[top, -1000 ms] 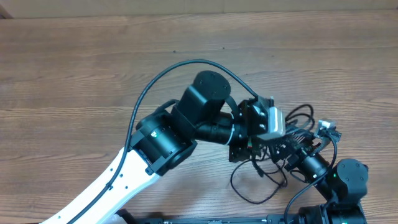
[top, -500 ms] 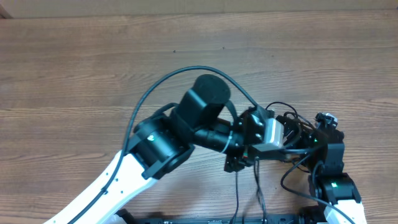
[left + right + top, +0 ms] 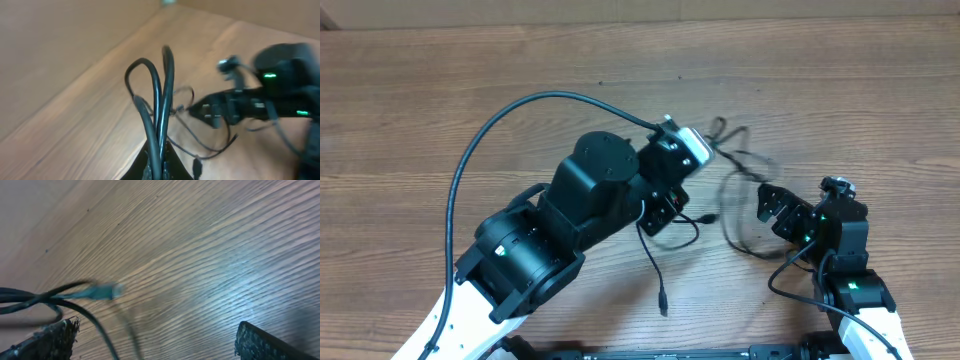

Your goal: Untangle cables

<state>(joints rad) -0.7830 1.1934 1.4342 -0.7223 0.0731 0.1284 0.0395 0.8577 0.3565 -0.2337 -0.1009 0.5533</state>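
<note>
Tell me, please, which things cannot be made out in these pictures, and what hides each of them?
- left pincer: in the left wrist view, cut off by the bottom edge; overhead, hidden under its own arm.
- cables: overhead, blurred between the two arms; the number of cords and any knot are unclear.
- plug: in the right wrist view, blurred; its type cannot be told.
- right pincer: in the right wrist view, only the finger ends show at the bottom edge.

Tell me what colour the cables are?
Black. The cables show best in the left wrist view.
</note>
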